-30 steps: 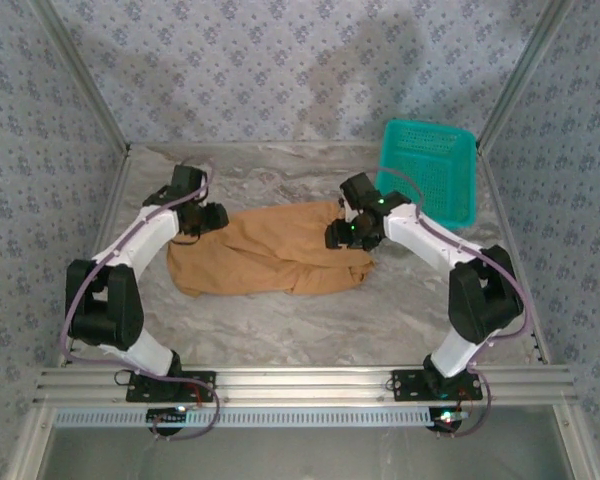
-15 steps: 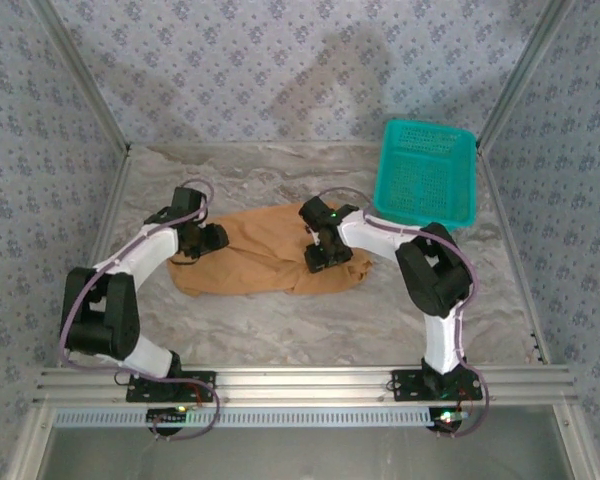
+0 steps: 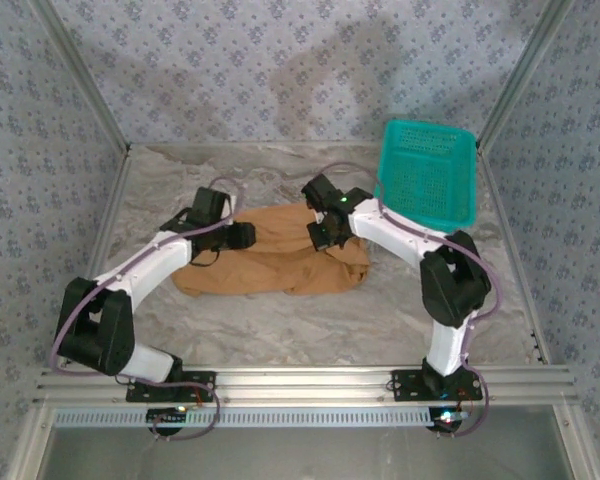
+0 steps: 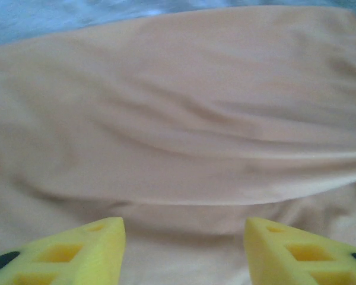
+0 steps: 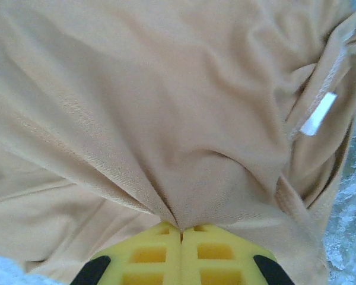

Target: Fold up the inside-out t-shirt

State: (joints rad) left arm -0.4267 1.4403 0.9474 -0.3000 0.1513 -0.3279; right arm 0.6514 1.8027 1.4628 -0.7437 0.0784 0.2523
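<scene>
Right fingers (image 5: pixel 148 255) have swung in and now pinch a fold of the tan soft-fabric t-shirt (image 3: pixel 270 265).
Shirt's bunched up mid grey marbled worktop (image 3: pixel 310 330); left fingers (image 4: pixel 77 255) sit spread over its left half, cloth just past the tips.

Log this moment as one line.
right tool: shut on t-shirt | left tool: open over t-shirt | basket: far right

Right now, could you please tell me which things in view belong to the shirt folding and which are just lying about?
Part of the job: inside-out t-shirt; right gripper, jaws shut on a fold of it; left gripper, jaws open above it.
Lying about: teal basket, at the far right of the table.
</scene>
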